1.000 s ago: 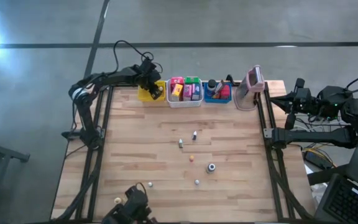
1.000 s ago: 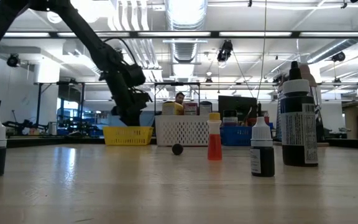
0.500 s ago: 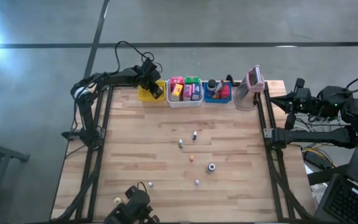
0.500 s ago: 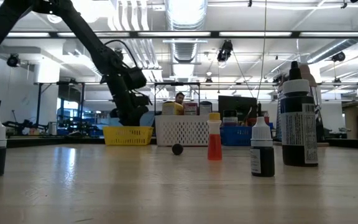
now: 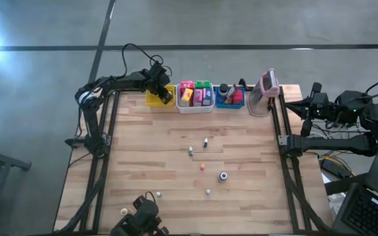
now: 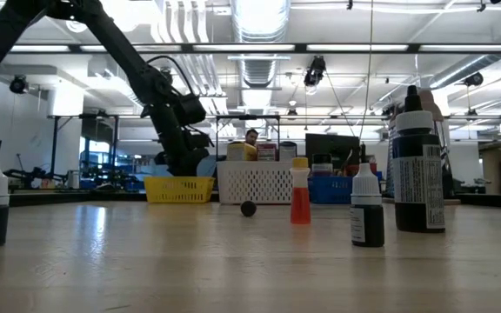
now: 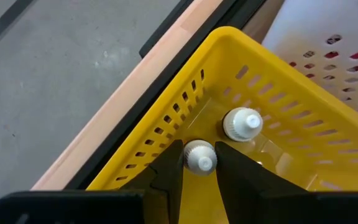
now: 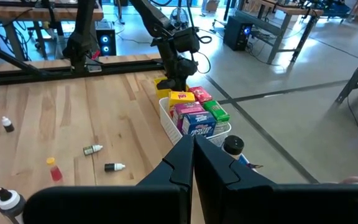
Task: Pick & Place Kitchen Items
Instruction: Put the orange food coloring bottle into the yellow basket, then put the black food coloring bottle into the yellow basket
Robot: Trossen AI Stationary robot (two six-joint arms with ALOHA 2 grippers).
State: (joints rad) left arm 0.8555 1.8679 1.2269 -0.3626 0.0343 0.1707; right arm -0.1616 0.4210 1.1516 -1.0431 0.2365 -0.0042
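— Looking at the yellow bin (image 7: pixel 272 93): what's inside?
— One white-capped bottle (image 7: pixel 242 123) lies on its floor; the left gripper (image 7: pixel 199 163) pinches a second bottle (image 7: pixel 199 157) beside it.
— And the others?
— The white bin (image 5: pixel 195 107) holds colourful packets (image 5: pixel 195 94); the blue bin (image 5: pixel 230 103), probably a dark bottle. The right gripper (image 8: pixel 192 154), clenched empty, waits at frame right.

Wooden table (image 5: pixel 143 151) carries three bins (image 5: pixel 195 105) and scattered small bottles (image 5: pixel 205 141)

Left gripper (image 5: pixel 162 92) perhaps slightly deeper over yellow bin (image 5: pixel 153 99).
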